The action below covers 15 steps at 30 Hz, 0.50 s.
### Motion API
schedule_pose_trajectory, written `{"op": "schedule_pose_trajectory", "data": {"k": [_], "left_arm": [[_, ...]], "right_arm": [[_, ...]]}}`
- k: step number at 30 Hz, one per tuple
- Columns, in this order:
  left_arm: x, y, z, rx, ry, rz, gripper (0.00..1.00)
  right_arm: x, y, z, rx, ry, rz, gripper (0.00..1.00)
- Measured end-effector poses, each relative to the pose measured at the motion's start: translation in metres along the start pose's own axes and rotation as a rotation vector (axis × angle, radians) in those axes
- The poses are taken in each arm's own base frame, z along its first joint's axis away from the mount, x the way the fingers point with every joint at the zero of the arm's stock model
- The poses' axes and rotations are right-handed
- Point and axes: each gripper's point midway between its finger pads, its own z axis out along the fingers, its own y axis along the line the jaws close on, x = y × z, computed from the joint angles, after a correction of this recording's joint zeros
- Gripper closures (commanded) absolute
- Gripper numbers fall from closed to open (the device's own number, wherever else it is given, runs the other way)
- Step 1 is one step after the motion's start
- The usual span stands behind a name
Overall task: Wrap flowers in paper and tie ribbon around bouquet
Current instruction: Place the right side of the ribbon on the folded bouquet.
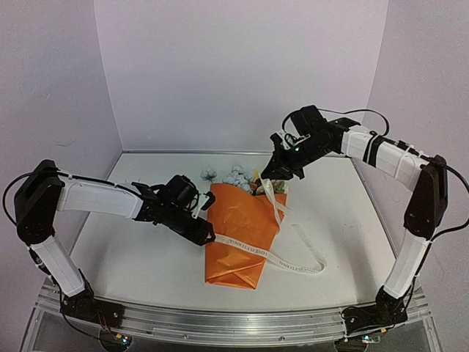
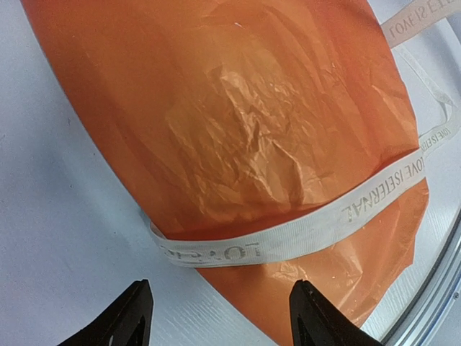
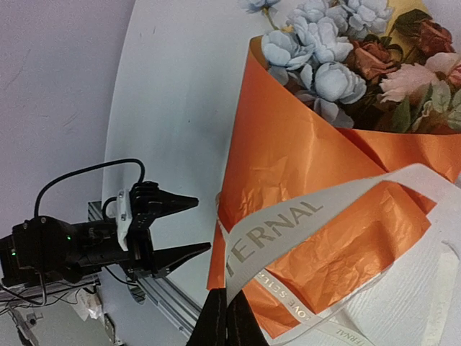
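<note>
Bench (image 1: 132,249) is enclosed by pale lilac walls (image 1: 220,73) on three sides. A metal rail (image 1: 242,323) is seen along the near edge, and both arm bases are bolted there.

The bouquet (image 1: 238,235) is laid flat mid-bench, with the narrow folded end toward the rail and the wide end toward the far wall. The flowers (image 1: 234,176) are seen sticking out of the wide end as pale blue, cream and rust blooms; the stems are hidden. The paper (image 2: 238,122) is shown crinkled, orange side out.

The ribbon (image 1: 293,260) is run across the lower half of the paper. It is folded at the paper's left edge; whether it passes underneath cannot be told. A loose loop is left on the bench to the right of the bundle. One strand is drawn up over the paper toward the wide end.

The left arm is stretched in low from the left, forearm roughly level, wrist aimed at the bouquet's left edge. The left pincer (image 1: 210,218) is spread wide with nothing gripped. Its fingertips are set just short of the ribbon fold, and no contact is seen.

The right arm is raised at the elbow and reached in from the right, wrist angled down over the wide end. The right pincer (image 1: 267,176) is pressed together on the ribbon, with the strand pinched at the tips and held clear of the paper.
</note>
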Motion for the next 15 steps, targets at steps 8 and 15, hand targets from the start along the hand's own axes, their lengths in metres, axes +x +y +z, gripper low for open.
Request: {"op": "schedule_pose_trajectory", "data": {"k": [8, 15], "left_arm": [[0.01, -0.019, 0.006, 0.036, 0.028, 0.056, 0.29], [0.021, -0.011, 0.023, 0.008, 0.076, 0.052, 0.46]], "right_arm": [[0.004, 0.031, 0.006, -0.174, 0.057, 0.034, 1.0], [0.025, 0.068, 0.015, -0.305, 0.153, 0.039, 1.0]]}}
